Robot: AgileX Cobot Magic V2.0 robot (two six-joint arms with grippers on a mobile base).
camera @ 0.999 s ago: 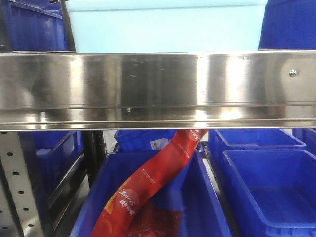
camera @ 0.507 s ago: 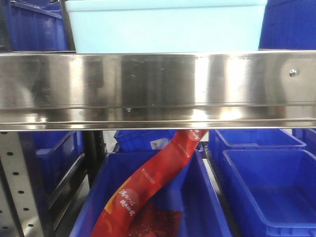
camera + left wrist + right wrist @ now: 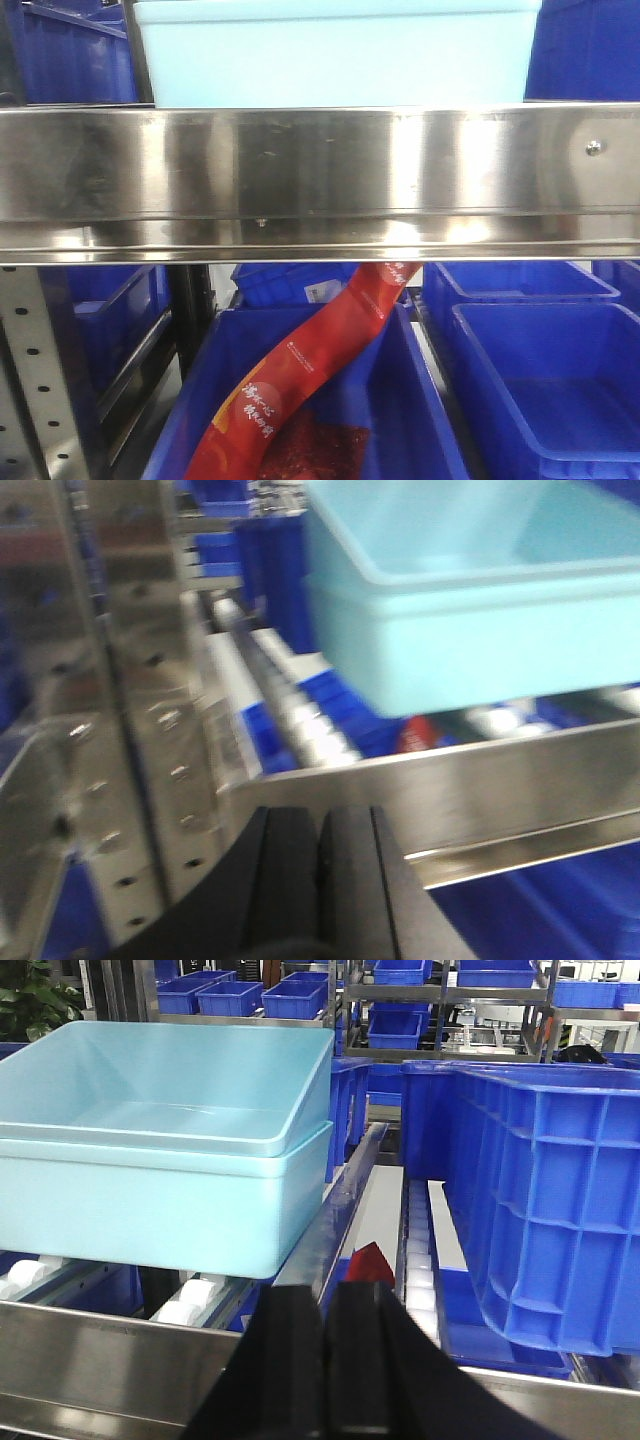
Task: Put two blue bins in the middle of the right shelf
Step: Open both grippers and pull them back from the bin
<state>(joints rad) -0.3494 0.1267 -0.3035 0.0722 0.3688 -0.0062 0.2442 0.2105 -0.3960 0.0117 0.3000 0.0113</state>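
Note:
Two pale sky-blue bins, nested one inside the other [image 3: 170,1190], rest on the white rollers of the rack tier behind the shiny steel front rail [image 3: 320,180]. The stack also shows in the front view [image 3: 335,55] and the left wrist view [image 3: 470,620]. My left gripper [image 3: 318,825] is shut and empty, just in front of the rail, below and left of the bins. My right gripper [image 3: 330,1305] is shut and empty, at the rail, to the right of the bins. Neither touches the bins.
A dark blue crate [image 3: 545,1210] sits on the same tier to the right of the pale bins. A grey perforated upright [image 3: 130,730] stands at the left. Below the rail, dark blue crates [image 3: 550,390] hold a red snack bag [image 3: 300,380]. More racks stand behind.

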